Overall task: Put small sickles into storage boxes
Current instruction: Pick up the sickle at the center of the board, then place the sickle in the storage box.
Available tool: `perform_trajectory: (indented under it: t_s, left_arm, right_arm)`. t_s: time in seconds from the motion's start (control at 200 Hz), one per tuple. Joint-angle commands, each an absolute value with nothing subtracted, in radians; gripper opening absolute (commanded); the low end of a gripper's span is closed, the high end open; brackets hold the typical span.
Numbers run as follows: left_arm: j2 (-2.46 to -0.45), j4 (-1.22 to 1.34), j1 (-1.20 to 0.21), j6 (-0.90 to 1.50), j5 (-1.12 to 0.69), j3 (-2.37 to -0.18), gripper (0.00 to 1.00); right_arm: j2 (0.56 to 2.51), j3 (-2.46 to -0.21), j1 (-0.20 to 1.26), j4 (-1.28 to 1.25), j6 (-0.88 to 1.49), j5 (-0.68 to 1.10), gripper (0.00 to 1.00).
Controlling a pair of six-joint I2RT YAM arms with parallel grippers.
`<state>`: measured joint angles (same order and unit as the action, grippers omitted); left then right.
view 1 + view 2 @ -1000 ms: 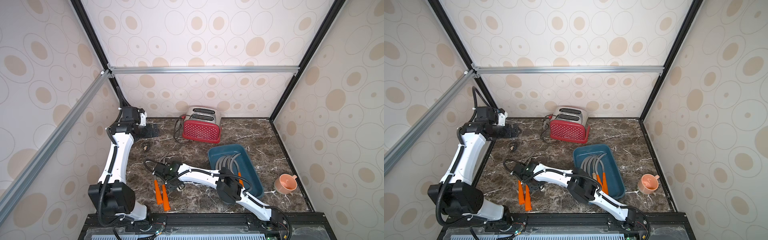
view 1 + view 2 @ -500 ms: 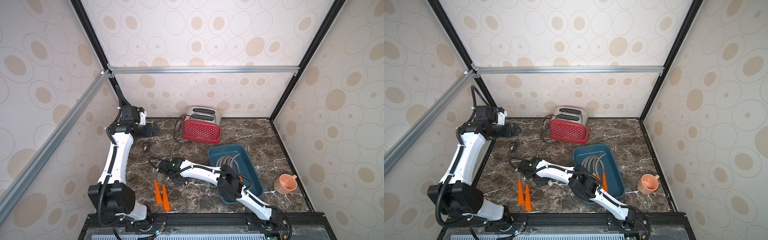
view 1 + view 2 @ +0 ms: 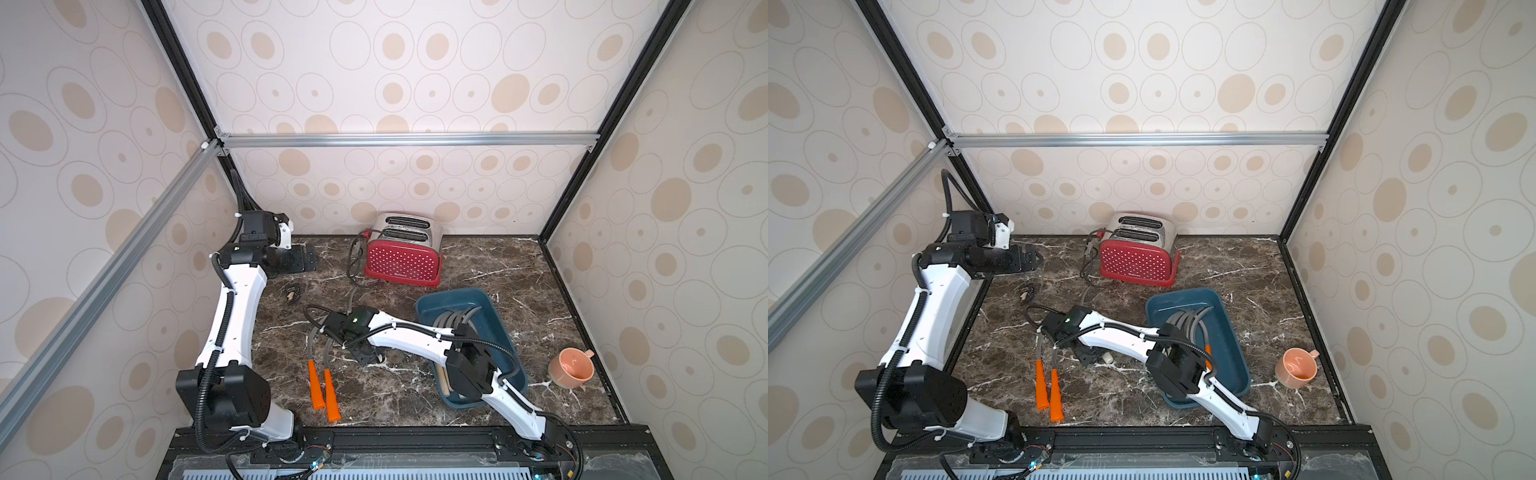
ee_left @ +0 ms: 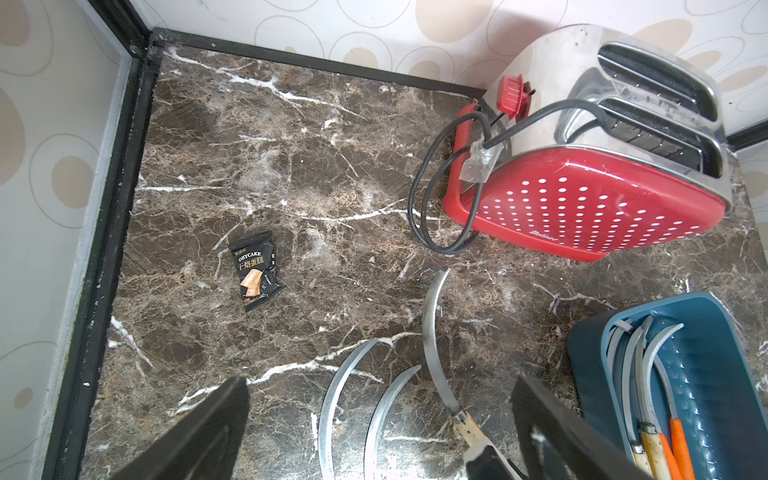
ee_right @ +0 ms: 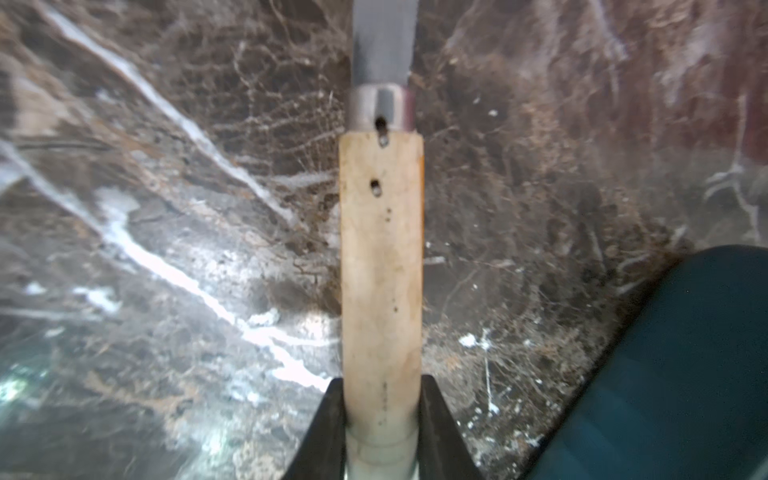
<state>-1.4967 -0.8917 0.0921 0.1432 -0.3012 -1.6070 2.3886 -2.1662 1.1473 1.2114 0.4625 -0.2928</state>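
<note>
Robot lab cell staged as a kitchen, aluminium frame rail and wallpapered panels boxing in a brown marble counter, red dotted toaster, peach mug, white robot arms mounted at front

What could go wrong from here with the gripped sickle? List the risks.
The right gripper pinches the wooden-handled sickle near its handle's end, so the long blade may swing or slip. Its blade lies close to the two orange-handled sickles and could hook them. The teal tray already holds several sickles; it may snag there.
</note>
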Motion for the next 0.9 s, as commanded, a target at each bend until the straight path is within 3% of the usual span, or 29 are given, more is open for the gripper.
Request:
perform_trajectory:
  t_s: [0.0,0.24,0.491,0.681,0.896]
  left_arm:
    - [-1.484,-0.899,0.099,0.157,-0.290,-1.667,0.99]
    - [-1.467,-0.915,0.099,0.139,-0.293,-1.674,0.99]
    - [-1.448,-0.934,0.099,0.099,-0.325,-1.686,0.99]
    - [-1.409,-0.901,0.097,0.058,-0.471,-1.609,0.99]
    - [-1.415,-0.923,0.095,0.014,-0.431,-1.607,0.99]
  right_arm:
    - [2.317,-2.127,1.139,1.219,0.469,-0.312,0.03]
    - [2.162,-1.952,1.116,1.186,0.485,-0.312,0.03]
    - [1.845,-1.635,1.056,1.124,0.524,-0.290,0.04]
    - [1.614,-1.398,1.000,1.096,0.569,-0.252,0.04]
    - [1.418,-1.176,0.915,1.056,0.615,-0.210,0.05]
